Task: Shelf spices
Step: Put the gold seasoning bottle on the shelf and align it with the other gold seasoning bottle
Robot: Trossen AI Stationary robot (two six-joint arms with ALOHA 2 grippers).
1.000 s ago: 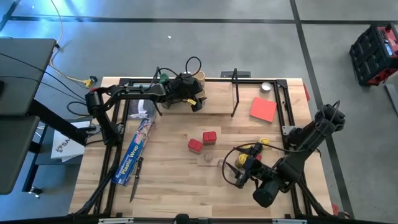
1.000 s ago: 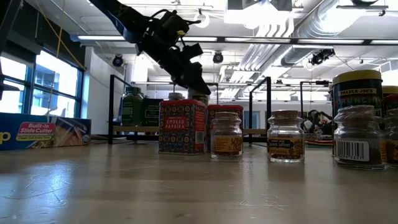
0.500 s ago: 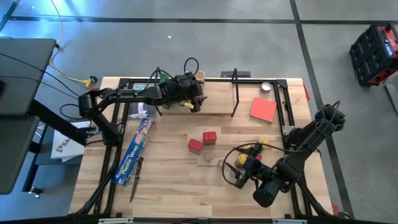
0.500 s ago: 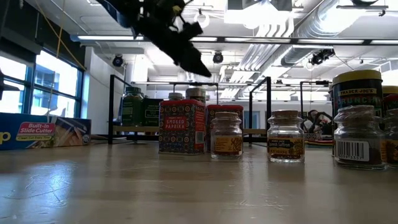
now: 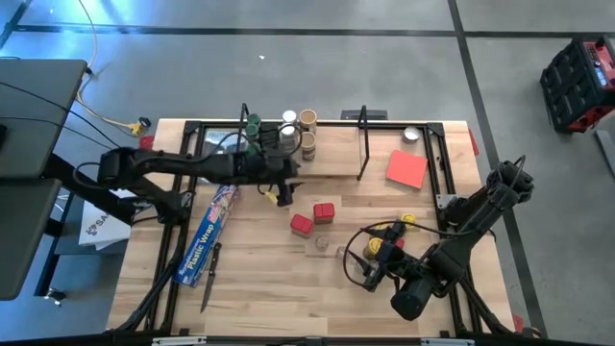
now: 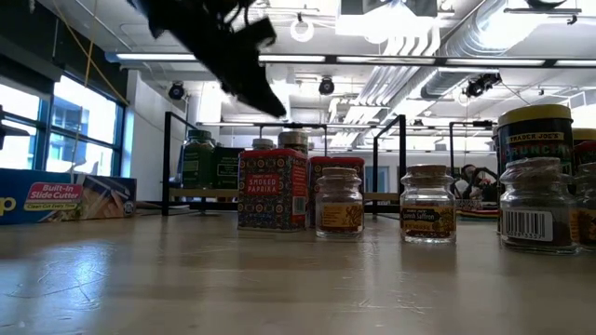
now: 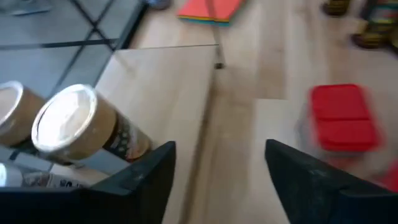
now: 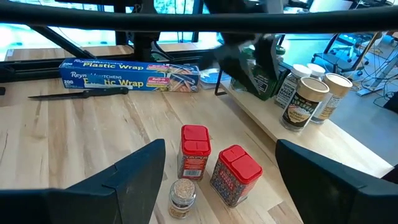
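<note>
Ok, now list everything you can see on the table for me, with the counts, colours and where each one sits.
shelf: one, black wire frame, light wooden board, far edge
shelved jars: about seven, green, white and tan lids, board's left part
red tins: two, table middle
tiny clear jars: two, just in front of the tins
yellow-lidded jars: yellow, right side, count unclear
plastic-wrap box: one, blue, left side
knife: one, dark, beside the box
red card: one, flat, far right
left gripper: open, empty, in front of the shelved jars
right gripper: open, empty, near right, facing the tins
</note>
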